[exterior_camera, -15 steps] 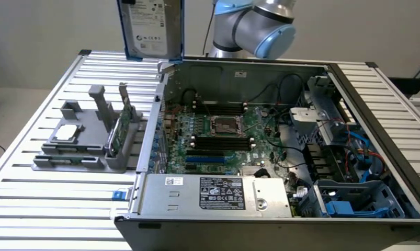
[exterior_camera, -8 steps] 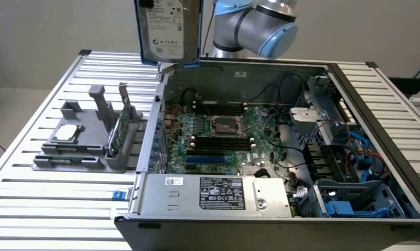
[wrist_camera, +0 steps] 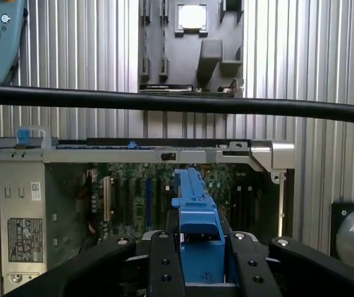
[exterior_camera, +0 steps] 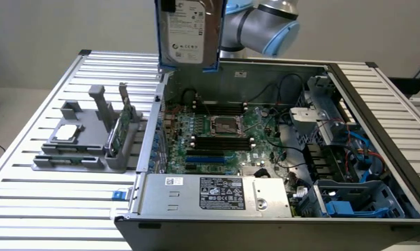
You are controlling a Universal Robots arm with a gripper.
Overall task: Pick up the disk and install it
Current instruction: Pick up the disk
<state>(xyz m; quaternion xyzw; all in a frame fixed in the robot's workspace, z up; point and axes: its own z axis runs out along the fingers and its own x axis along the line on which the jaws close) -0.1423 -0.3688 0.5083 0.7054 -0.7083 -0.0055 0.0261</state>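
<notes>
Robot gripper (wrist_camera: 203, 250) held the disk (exterior_camera: 189, 32), a flat rectangular silver metal hard drive w/ white printed label and blue plastic frame, up in the air, clear of the ribbed aluminium table (exterior_camera: 49, 219). In the exterior view the disk hung upright, label to the camera, over the exterior view's left wall of the open black desktop PC case (exterior_camera: 265, 236), below the grey-and-blue robot arm (exterior_camera: 265, 23).

In the wrist view, black fingers (wrist_camera: 164, 263) were clamped on either side of the disk's blue frame, which stuck out btwn them above the green motherboard (exterior_camera: 217, 141). A thick black cable (wrist_camera: 164, 102) crossed that view. The silver power supply box (exterior_camera: 210, 194) sat at the case's near side. Beside the case, well apart from the disk, a grey plastic fixture (exterior_camera: 84, 144) carried a small square silver processor chip (exterior_camera: 68, 132) and a thin green circuit card (exterior_camera: 120, 128) stood on edge.
</notes>
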